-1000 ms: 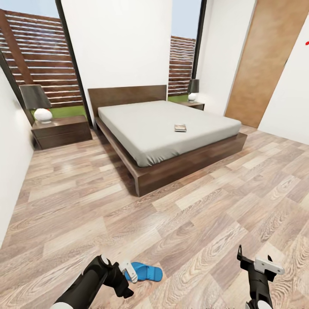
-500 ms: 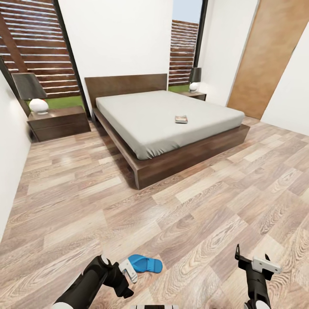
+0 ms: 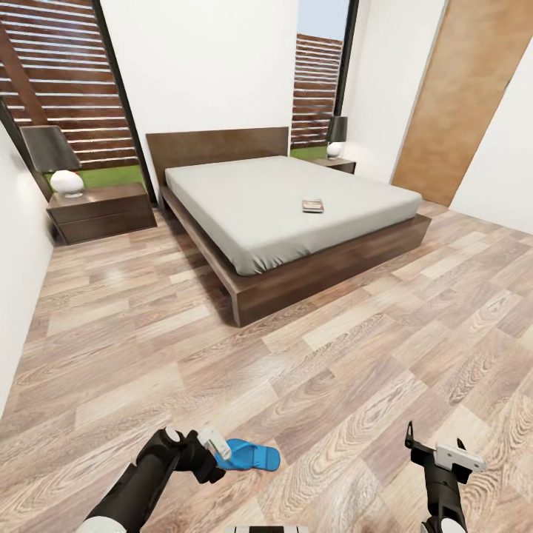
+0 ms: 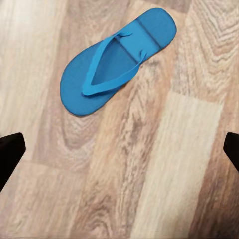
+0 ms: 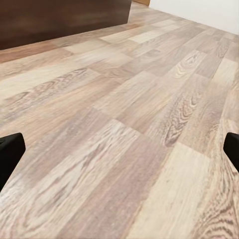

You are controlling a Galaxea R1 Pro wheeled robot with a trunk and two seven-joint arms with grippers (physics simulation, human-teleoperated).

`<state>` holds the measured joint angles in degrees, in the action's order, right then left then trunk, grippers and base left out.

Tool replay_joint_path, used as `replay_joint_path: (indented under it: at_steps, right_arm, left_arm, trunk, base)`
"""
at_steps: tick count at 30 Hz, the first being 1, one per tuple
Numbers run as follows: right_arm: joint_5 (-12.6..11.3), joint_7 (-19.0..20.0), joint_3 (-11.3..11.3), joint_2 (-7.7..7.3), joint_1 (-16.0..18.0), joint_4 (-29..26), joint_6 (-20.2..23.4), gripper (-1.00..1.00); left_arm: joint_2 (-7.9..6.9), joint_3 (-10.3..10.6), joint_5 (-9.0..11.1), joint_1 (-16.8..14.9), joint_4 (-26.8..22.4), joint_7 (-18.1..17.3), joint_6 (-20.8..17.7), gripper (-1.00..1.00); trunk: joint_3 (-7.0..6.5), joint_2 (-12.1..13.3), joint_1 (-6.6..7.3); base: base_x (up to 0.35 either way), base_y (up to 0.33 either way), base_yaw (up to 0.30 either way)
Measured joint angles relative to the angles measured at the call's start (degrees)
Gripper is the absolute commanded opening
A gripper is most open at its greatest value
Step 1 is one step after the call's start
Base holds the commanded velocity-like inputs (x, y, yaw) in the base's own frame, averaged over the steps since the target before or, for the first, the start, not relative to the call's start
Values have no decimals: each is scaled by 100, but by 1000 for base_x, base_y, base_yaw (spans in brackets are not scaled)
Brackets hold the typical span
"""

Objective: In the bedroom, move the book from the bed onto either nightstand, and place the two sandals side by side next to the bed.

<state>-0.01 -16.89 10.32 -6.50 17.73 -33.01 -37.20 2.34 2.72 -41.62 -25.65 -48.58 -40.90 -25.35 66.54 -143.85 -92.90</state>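
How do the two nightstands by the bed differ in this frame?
The left nightstand stands near the camera, its drawer fronts showing; the right nightstand lies beyond the bed, mostly hidden. The left one's lamp looks larger than the right's lamp. Both are dark wood.

The floor (image 3: 148,355) is light wood planks. The walls (image 3: 207,66) are white. Tall windows (image 3: 66,89) show a brown slat fence. A brown door (image 3: 463,96) stands at the right.
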Motion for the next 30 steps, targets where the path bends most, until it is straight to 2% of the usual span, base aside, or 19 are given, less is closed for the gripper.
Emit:
replay_joint_path:
  at_steps: [8,15,30]
  right_arm:
    - [0,0,2,0,0,1,0,100]
    - [0,0,0,0,0,1,0,100]
    - [3,0,0,0,0,2,0,100]
  left_arm:
    - [3,-100,-8,0,-1,93,29,100]
    - [2,-100,-41,0,14,96,87,100]
    - [2,-80,-58,0,25,96,91,100]
  trunk:
    - [0,0,0]
    - [0,0,1]
    - [0,0,1]
  base:
    - [5,4,0]
    - [152,96,0]
    - [76,4,0]
